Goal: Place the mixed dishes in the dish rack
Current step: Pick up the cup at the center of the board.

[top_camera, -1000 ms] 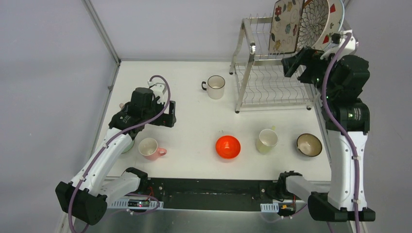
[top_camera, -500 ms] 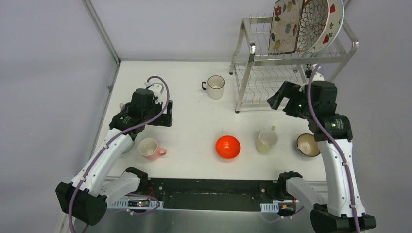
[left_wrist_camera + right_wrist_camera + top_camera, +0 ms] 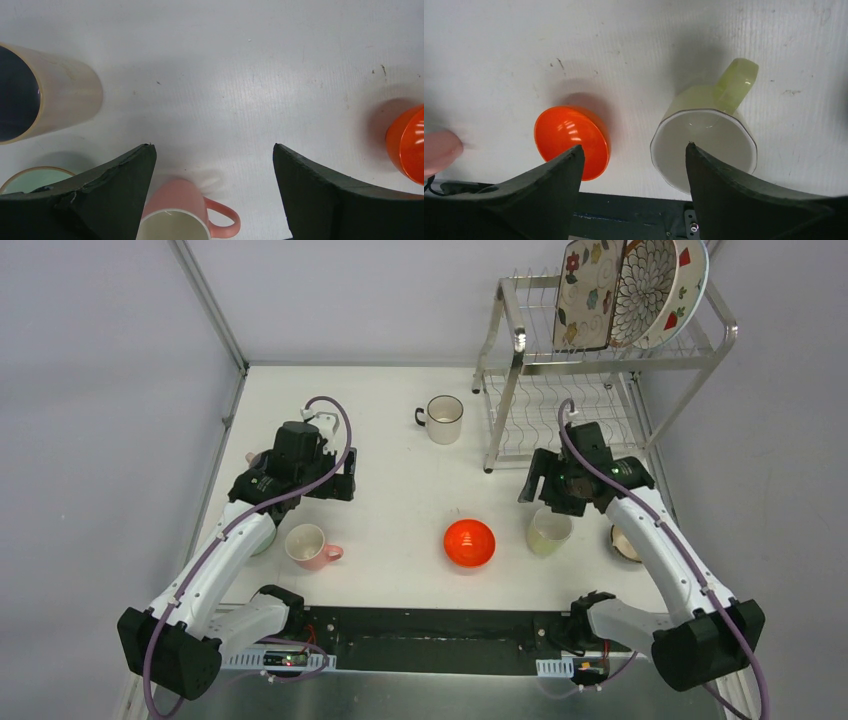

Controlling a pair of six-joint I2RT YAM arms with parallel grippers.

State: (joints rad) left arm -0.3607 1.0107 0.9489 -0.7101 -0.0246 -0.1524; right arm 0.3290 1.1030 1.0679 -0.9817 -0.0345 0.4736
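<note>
The dish rack (image 3: 520, 340) stands at the back right. On its upper shelf stand a floral plate (image 3: 588, 292), a brown-petal plate (image 3: 645, 285) and a strawberry plate (image 3: 692, 285). My right gripper (image 3: 634, 146) hangs open over the table between the red-orange bowl (image 3: 571, 140) and the yellow cup (image 3: 704, 145), touching neither. My left gripper (image 3: 212, 146) is open above the pink cup (image 3: 182, 215), which stands upright near its left finger. A white cup (image 3: 443, 418) stands left of the rack. The right arm partly hides the dark brown bowl (image 3: 622, 543).
A pale green bowl (image 3: 30, 179) and a cream cup with a dark inside (image 3: 55, 100) sit under the left arm. The black base rail (image 3: 430, 640) runs along the near edge. A metal frame post (image 3: 215, 315) borders the table's left side.
The right arm has swung down from the rack's upper shelf to just above the yellow cup, its jaws a little narrower. The left arm has hardly moved.
</note>
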